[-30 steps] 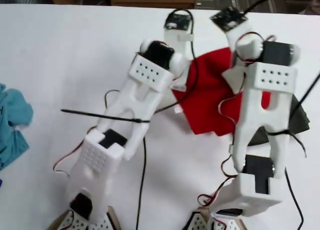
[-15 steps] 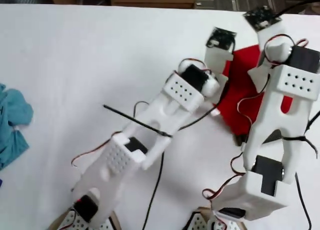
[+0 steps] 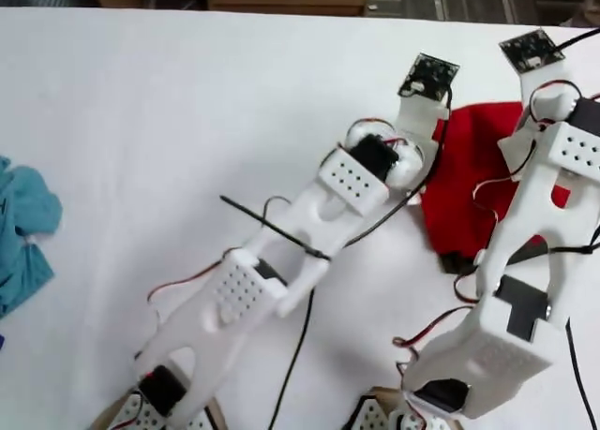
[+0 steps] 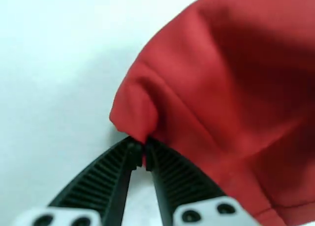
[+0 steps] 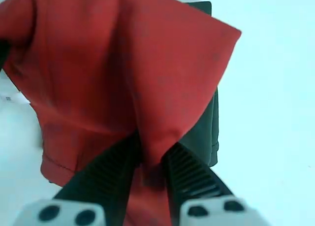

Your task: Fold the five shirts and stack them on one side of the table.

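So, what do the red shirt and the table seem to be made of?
The red shirt looks like soft matte knit fabric, perhaps cotton: it folds and creases where the left end effector pinches it. The table looks smooth, white and matte; laminate or a cover, I cannot tell.

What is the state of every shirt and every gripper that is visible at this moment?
red shirt: pinched at two edges, bunched, lying partly over the dark shirt.
dark shirt: flat on the table, mostly covered.
teal shirt: crumpled, not folded, at the table's edge.
left gripper: shut on the red shirt.
right gripper: shut on the red shirt.
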Controlling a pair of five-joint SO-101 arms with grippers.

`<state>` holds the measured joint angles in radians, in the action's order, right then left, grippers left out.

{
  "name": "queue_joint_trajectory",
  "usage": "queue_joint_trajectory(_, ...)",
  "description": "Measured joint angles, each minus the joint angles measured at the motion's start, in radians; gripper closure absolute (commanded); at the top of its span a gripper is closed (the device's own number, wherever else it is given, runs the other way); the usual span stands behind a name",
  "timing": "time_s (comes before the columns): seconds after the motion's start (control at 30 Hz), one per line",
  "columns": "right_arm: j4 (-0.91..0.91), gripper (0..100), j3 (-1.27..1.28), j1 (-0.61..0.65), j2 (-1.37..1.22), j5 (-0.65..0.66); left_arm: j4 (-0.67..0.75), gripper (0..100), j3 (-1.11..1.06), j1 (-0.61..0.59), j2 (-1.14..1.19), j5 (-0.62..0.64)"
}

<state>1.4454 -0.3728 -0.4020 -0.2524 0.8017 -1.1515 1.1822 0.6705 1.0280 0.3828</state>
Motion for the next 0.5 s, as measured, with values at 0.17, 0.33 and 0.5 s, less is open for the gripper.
queue_joint_trajectory(0.17, -0.069, 97.9, 0.0, -0.032, -0.06, 0.008, 0.003, 98, 0.0, 0.015, 0.025, 0.0)
queue_joint_trajectory(0.33, -0.13, 97.9, 0.0, -0.04, -0.126, 0.034, -0.043, 98, 0.0, 0.009, 0.025, 0.0)
queue_joint_trajectory(0.5, -0.184, 97.9, 0.0, -0.043, -0.187, 0.035, -0.112, 98, 0.048, -0.031, 0.025, 0.0)
